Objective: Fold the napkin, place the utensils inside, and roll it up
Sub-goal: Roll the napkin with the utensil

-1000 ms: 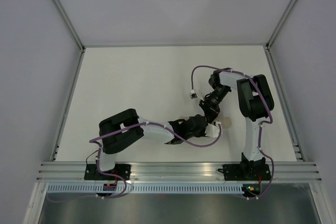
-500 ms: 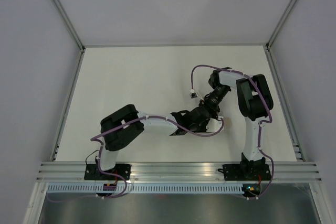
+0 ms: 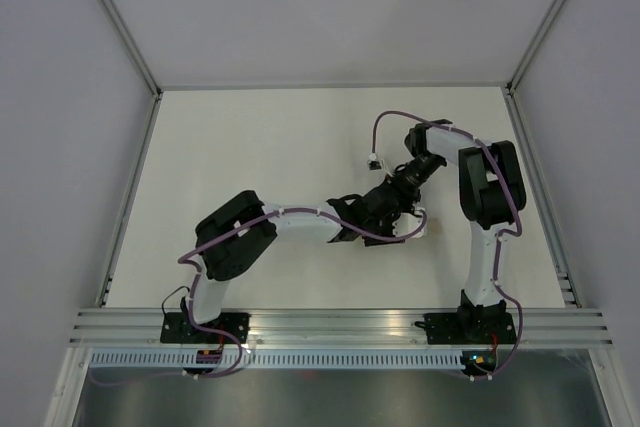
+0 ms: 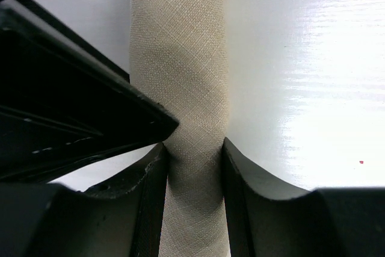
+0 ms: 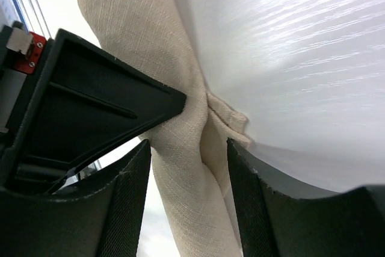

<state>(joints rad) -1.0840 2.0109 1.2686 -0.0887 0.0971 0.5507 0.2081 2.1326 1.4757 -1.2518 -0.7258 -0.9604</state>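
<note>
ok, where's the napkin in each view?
Top: the napkin is mostly hidden under the two meeting grippers, right of centre; probably only a pale sliver shows.
Left wrist: a roll running up the centre, pinched between the fingers.
Right wrist: runs from top left to bottom centre, between the fingers.
Landmark: the other arm's black finger juts in from the left in both wrist views.
</note>
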